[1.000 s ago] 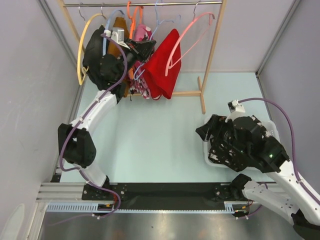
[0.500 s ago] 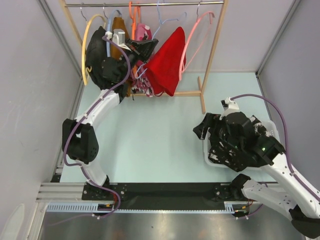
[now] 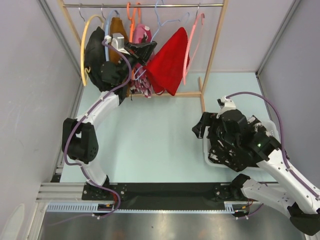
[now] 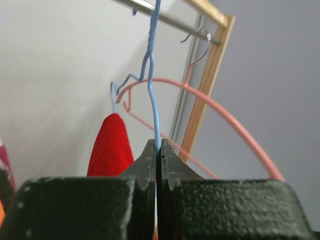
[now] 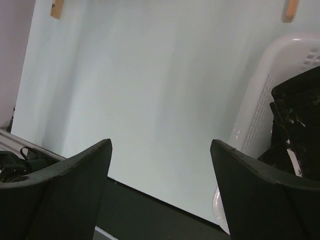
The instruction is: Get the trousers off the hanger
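The red trousers [image 3: 167, 65] hang on a thin blue hanger [image 3: 161, 21] on the rack rail, swung out to the right. My left gripper [image 3: 148, 49] is shut on the blue hanger's wire just left of the red cloth. In the left wrist view the jaws [image 4: 157, 148] pinch the blue wire [image 4: 153, 112], with the red trousers [image 4: 109, 147] to the left. The black trousers with white splotches [image 5: 299, 112] lie in the white basket [image 5: 255, 112]. My right gripper [image 5: 160, 147] is open and empty, well above the table beside that basket; it also shows in the top view [image 3: 199, 130].
The rack holds a yellow hanger [image 3: 85, 50], a mustard-brown garment [image 3: 118, 27], a pink floral garment [image 3: 142, 32] and an empty pink hanger [image 3: 189, 47]. The wooden rack post [image 3: 212, 55] stands right of the red trousers. The white basket [image 3: 271, 125] sits under my right arm.
The left gripper has turned the blue hanger, swinging the red trousers and pink hanger right. The right arm has shifted slightly left.
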Controlling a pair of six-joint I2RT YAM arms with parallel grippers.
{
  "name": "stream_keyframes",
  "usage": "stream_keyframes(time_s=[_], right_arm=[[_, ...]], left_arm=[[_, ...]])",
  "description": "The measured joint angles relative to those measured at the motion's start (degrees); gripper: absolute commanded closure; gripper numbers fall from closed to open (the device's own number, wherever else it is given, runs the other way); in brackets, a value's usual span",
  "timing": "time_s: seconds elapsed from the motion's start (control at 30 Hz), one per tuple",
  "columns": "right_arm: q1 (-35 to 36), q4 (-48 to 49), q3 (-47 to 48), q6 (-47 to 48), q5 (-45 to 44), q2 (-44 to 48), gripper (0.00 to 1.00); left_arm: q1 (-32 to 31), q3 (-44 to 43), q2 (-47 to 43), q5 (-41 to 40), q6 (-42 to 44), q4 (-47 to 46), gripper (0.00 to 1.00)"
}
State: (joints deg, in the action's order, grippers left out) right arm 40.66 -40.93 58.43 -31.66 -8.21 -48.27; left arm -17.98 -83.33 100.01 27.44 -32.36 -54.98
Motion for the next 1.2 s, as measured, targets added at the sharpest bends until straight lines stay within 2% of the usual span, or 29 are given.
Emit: stream_keyframes(time_s=[0.17,0.3,0.37,0.5,0.53,0.7,0.87,1.0,1.07,1.2], right_arm=[[-0.3,0.5,1.3,-0.1,0.0,0.4,0.14],[-0.3,1.9,1.3,-0.7,0.6,1.8,0.14],[-0.2,2.8,1.3,-1.1,0.8,2.1,0.14],[0.4,4.5,0.4,-1.9,1.2,2.4,0.14],[0.5,4.8,0.1,-2.2,1.4,2.4,0.14],[1.4,5.1,-0.6,-2.9,1.6,3.3,0.14],[1.7,5.0,-0.6,-3.3,1.5,5.6,0.14],[1.8,4.9,-0.6,-3.4,1.4,6.6,0.14],[1.8,4.8,-0.6,-3.5,1.4,6.8,0.14],[1.9,4.7,-0.6,-3.7,1.3,7.1,0.14]], left_arm=[[-0.5,0.0,-2.5,-3.6,3.9,11.5,0.98],[-2.2,0.1,-6.6,-8.6,7.0,21.5,0.66],[-3.5,-0.1,-8.9,-10.6,8.4,24.4,0.58],[-5.1,-4.5,-10.3,-11.8,9.8,29.5,0.34],[-5.3,-6.1,-10.3,-11.8,9.9,30.7,0.31],[-5.3,-15.3,-8.3,-10.6,10.5,39.2,0.29],[-5.3,-34.0,0.2,-9.7,9.8,52.3,0.27],[-5.3,-48.1,8.2,-8.5,7.2,63.3,0.2],[-5.3,-50.5,10.5,-8.5,5.8,67.0,0.15],[-5.3,-50.5,12.6,-9.6,4.9,72.9,0.14]])
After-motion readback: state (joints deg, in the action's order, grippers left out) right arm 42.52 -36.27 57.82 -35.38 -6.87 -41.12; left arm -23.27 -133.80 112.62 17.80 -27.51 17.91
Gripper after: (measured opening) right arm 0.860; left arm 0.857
